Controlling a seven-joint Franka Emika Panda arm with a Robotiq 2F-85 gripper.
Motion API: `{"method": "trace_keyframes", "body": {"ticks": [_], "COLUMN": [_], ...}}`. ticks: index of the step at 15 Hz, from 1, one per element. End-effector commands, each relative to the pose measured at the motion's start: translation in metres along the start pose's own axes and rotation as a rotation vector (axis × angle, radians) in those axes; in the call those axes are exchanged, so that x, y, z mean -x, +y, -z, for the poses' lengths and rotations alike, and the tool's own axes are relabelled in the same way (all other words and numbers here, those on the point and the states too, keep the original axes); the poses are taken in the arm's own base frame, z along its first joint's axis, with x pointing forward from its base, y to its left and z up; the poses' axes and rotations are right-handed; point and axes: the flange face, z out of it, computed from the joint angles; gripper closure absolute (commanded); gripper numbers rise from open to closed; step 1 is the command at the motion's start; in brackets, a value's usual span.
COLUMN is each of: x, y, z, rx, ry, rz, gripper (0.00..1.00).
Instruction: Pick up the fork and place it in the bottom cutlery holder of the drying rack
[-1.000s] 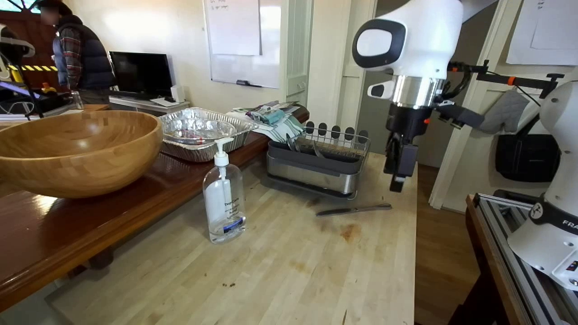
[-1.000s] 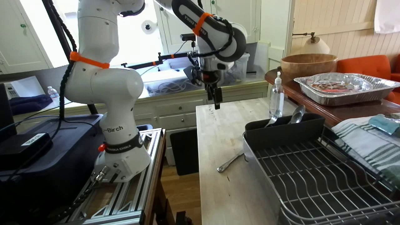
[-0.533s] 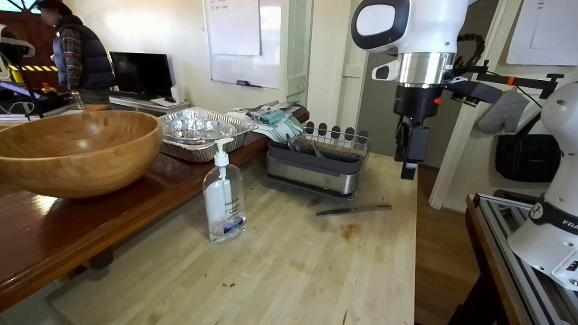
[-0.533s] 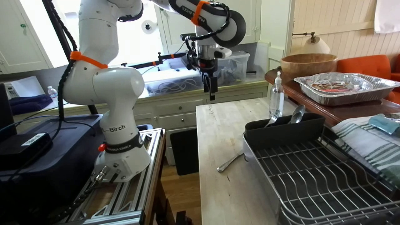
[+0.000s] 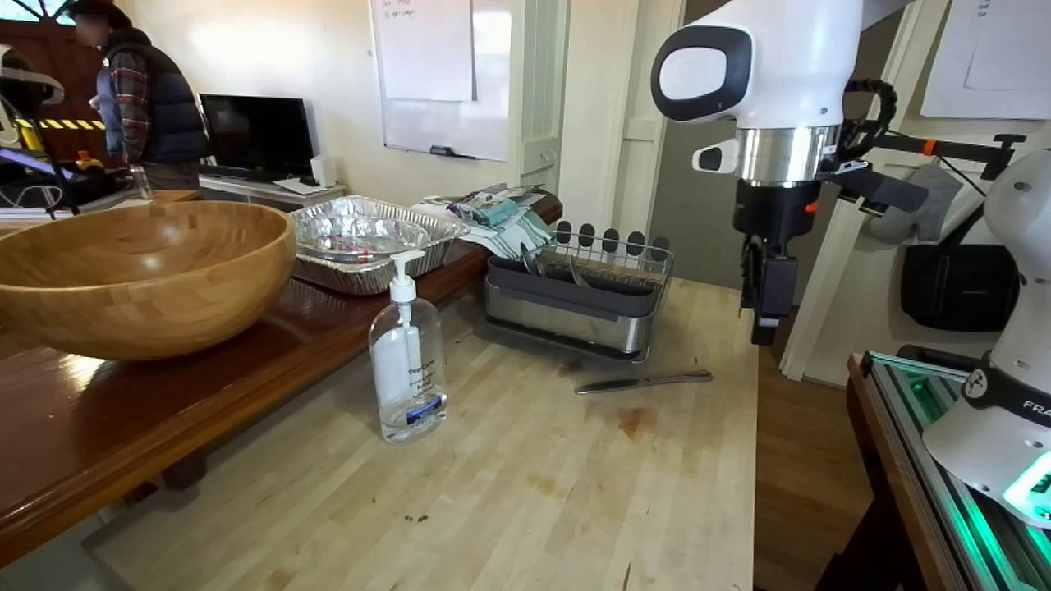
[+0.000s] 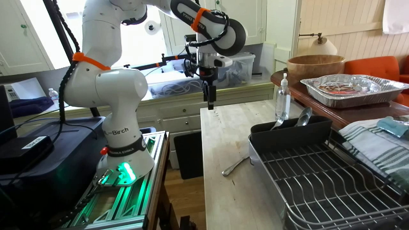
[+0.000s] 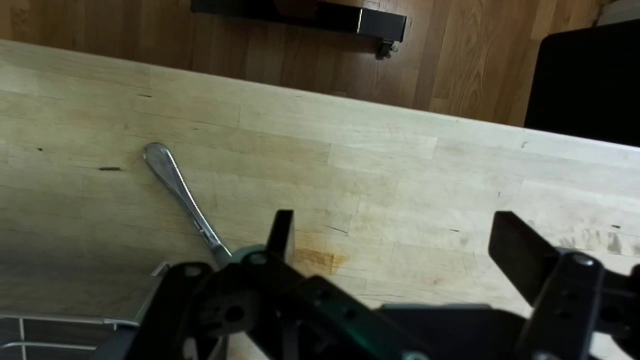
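The gripper (image 7: 395,235) hangs near the bench (image 7: 425,165), fingers apart. The fork (image 6: 279,121) leans in the holder (image 6: 289,137) of the drying rack (image 6: 319,179).

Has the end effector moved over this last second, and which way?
Yes. In an exterior view the end effector has shifted toward the picture's right, leaving a wider gap from the drying rack, which has stayed put.
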Motion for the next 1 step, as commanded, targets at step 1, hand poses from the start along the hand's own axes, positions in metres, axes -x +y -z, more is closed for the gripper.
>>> {"method": "trace_keyframes", "body": {"ticks": [1], "x": [-0.0004], "y": [-0.0002], "z": [-0.0001], "rx": [-0.001], "ry": [0.000], "rz": [0.000], "gripper": [0.00]}}
